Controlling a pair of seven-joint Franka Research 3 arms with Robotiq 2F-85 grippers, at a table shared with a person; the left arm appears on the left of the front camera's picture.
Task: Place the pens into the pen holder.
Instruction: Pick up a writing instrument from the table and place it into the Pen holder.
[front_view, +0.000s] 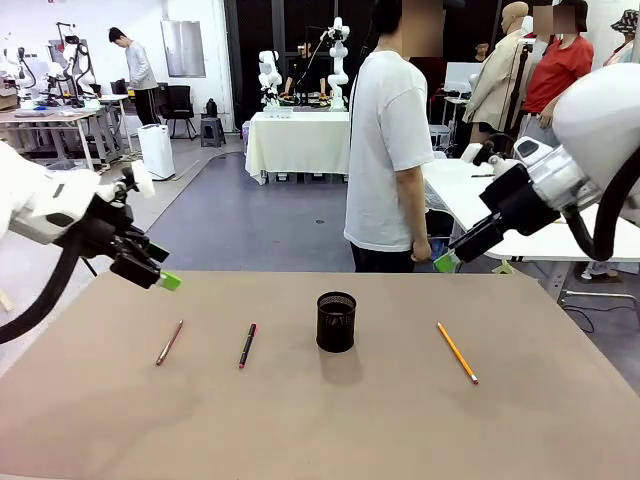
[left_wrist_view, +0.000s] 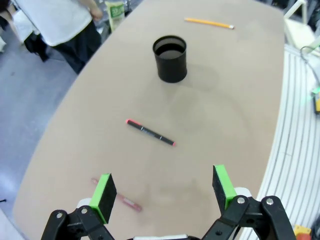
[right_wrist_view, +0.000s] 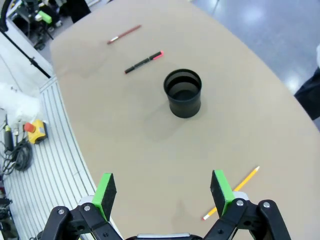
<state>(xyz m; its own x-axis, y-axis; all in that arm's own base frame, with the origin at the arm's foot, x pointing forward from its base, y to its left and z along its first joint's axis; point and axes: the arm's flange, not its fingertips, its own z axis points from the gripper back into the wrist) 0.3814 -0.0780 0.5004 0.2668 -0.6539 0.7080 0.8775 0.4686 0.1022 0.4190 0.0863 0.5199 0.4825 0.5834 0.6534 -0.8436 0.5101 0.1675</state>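
Note:
Three pens lie on the brown table. A brownish-pink pen (front_view: 169, 342) (left_wrist_view: 125, 201) (right_wrist_view: 124, 34) rests at the left, a black pen with a red tip (front_view: 247, 344) (left_wrist_view: 150, 133) (right_wrist_view: 144, 62) beside it, and a yellow pencil (front_view: 457, 352) (left_wrist_view: 208, 23) (right_wrist_view: 231, 193) at the right. The black mesh pen holder (front_view: 336, 321) (left_wrist_view: 170, 58) (right_wrist_view: 183, 93) stands upright between them, nothing showing inside. My left gripper (front_view: 167, 280) (left_wrist_view: 165, 189) hovers open above the table's left far edge. My right gripper (front_view: 445, 262) (right_wrist_view: 164, 189) hangs open above the far right edge.
A person in a white T-shirt (front_view: 388, 150) stands at the far side of the table, hands down. The table (front_view: 330, 420) is bare around the pens. Other tables and people are farther back in the room.

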